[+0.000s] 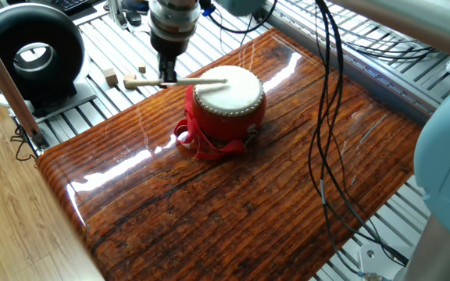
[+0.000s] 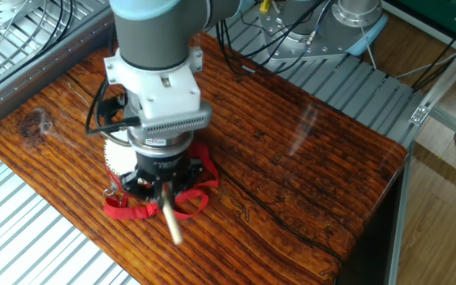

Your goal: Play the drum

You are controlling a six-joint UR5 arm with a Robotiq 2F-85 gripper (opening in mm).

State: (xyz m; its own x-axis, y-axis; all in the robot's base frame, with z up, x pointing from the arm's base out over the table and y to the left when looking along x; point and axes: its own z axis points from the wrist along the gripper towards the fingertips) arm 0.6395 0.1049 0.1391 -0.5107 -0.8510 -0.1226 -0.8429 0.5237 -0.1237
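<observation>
The small red drum [image 1: 227, 97] with a cream-white skin and red ribbon straps sits on the wooden table top [image 1: 256, 179]. My gripper [image 1: 165, 76] is shut on a pale wooden drumstick [image 1: 184, 80] just left of the drum. The stick lies nearly level, and its far end rests over the drum skin near the middle. In the other fixed view the gripper [image 2: 161, 184] hangs over the drum [image 2: 118, 161] and hides most of it. The stick's butt end [image 2: 172, 226] points toward the camera.
A large black ring-shaped device [image 1: 30, 51] stands at the far left on the slatted metal bench. Three small wooden blocks [image 1: 111, 76] lie near it. Black cables [image 1: 323, 117] hang across the table's right half. The table edge [image 1: 61, 187] is close at the left.
</observation>
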